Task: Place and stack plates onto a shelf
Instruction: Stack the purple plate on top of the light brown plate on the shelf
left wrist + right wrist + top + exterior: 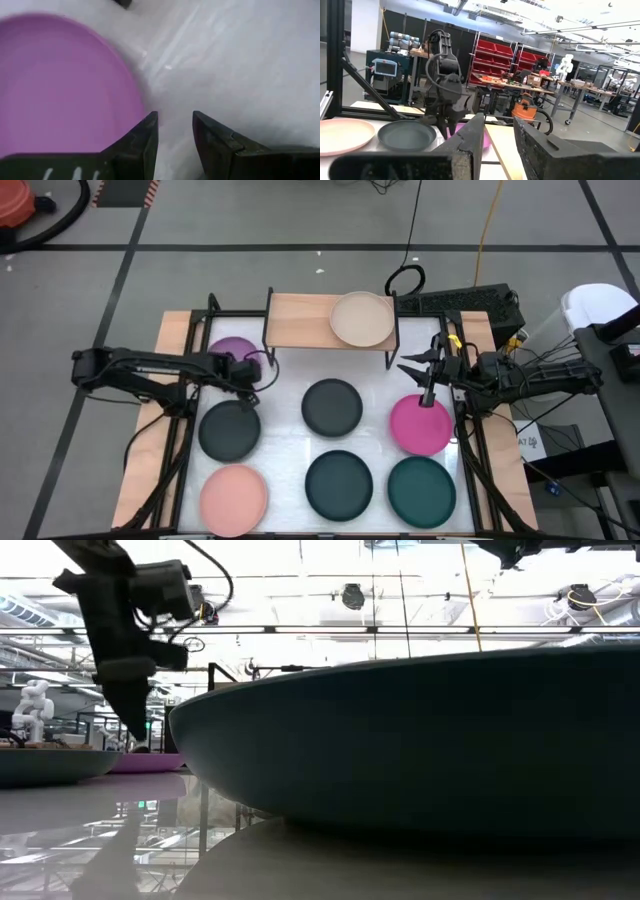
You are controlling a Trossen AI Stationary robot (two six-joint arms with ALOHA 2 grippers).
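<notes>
The white-topped table (375,415) carries the shelf (300,320), a low rack with a light wooden top on thin black legs, which stands at the far middle edge. One beige plate (362,319) rests on the right end of the shelf top; the left end is bare. Seven plates lie flat on the table surface, none stacked: a purple plate (232,352) at the far left beside the shelf, a dark grey plate (229,429) in front of it, a light pink plate (233,498) at the near left, a dark grey plate (332,406) in the centre, a dark plate (339,484) at the near centre, a magenta plate (420,425) at the right, and a teal plate (421,491) at the near right. The left gripper (175,131) is positioned low at the rim of the purple plate, its fingers slightly parted with a narrow gap, holding nothing; one finger lies next to the plate edge. The right gripper (427,372) is raised just beyond the far edge of the magenta plate, fingers apart and empty, close to the right end of the shelf.
</notes>
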